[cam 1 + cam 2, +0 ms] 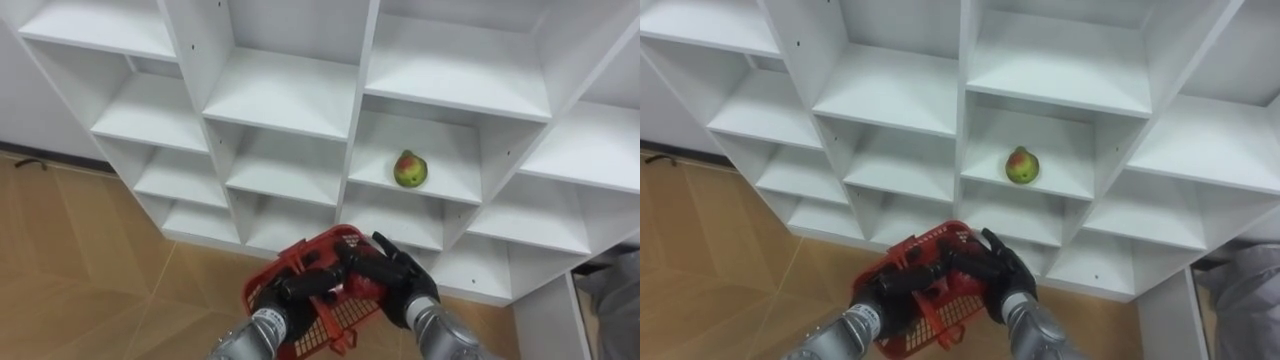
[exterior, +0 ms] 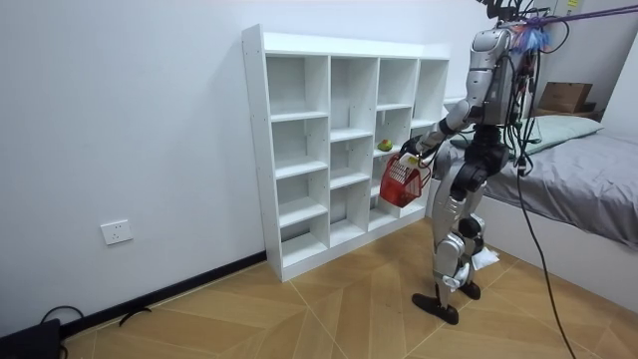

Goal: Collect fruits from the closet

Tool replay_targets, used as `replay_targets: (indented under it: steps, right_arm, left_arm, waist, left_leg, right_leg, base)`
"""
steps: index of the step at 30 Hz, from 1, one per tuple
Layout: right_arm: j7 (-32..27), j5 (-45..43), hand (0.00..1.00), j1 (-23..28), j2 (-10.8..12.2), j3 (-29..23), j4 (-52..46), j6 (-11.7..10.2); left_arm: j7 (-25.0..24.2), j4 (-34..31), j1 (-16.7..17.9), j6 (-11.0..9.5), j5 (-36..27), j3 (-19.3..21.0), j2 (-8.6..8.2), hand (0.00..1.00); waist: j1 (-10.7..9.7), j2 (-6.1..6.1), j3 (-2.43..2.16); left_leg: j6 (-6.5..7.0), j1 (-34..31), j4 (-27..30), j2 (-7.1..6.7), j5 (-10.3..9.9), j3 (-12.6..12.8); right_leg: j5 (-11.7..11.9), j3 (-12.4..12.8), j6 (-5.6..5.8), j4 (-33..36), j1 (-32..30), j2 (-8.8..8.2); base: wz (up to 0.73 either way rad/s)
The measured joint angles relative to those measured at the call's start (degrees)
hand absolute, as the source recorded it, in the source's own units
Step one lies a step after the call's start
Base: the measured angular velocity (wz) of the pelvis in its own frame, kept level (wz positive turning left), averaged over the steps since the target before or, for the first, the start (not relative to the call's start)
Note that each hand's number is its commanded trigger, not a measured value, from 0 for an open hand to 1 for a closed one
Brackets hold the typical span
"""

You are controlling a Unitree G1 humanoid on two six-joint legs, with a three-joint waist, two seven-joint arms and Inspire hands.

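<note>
We identify the closet (image 1: pixel 290 95) as a white open-fronted unit divided into rectangular compartments, standing against the wall on a wooden floor (image 1: pixel 70 260). One compartment holds the single fruit (image 1: pixel 410 169) that we can see: a rounded green piece with a red flush, resting upright near the front edge of its shelf, apart from both side walls. In the room view this compartment lies in the third column from the room view's left, with compartments above and below it. The other compartments facing the head camera show bare white shelves. The second container is a red lattice basket (image 1: pixel 345 315), held below and in front of the fruit's compartment, well apart from the fruit. The left hand (image 1: pixel 283 297) grips the basket's handle with its fingers curled round it. The right hand (image 1: pixel 398 280) is at the basket's right side, its dark fingers open. Both hands cover most of the opening, so we cannot tell what, if anything, lies inside the basket. In the room view the robot stands upright on the floor facing the closet's end nearest the room view's right. It carries the basket (image 2: pixel 400 183) at hip height, close to the shelf fronts. A bed (image 2: pixel 583 170) stands just behind it.
</note>
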Motion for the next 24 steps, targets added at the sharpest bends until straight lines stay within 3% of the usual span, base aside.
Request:
replay_targets:
  steps: [11,24]
  right_arm:
    - [-3.71,-6.62,0.0,0.0,-0.45,-0.25,-6.66,0.09]
    - [-4.22,-8.84,0.0,0.0,-1.51,-0.13,-8.17,0.09]
  left_arm:
    - [-0.03,-0.05,0.0,-3.57,0.03,0.26,-0.22,1.0]
    - [-0.14,-0.08,0.0,-3.68,0.05,0.41,-0.15,1.0]
  waist:
    - [-0.09,-0.39,-0.1]
    - [-0.12,-0.12,-0.26]
  left_leg:
    - [0.0,-0.02,0.12,-0.08,0.0,0.01]
    - [0.01,-0.01,0.1,-0.05,-0.01,0.0]
  right_leg:
    - [-0.05,-0.17,0.06,0.02,0.07,-0.1]
    - [-0.04,-0.17,0.06,0.03,0.08,-0.07]
  base:
    - [0.0]
    - [0.0]
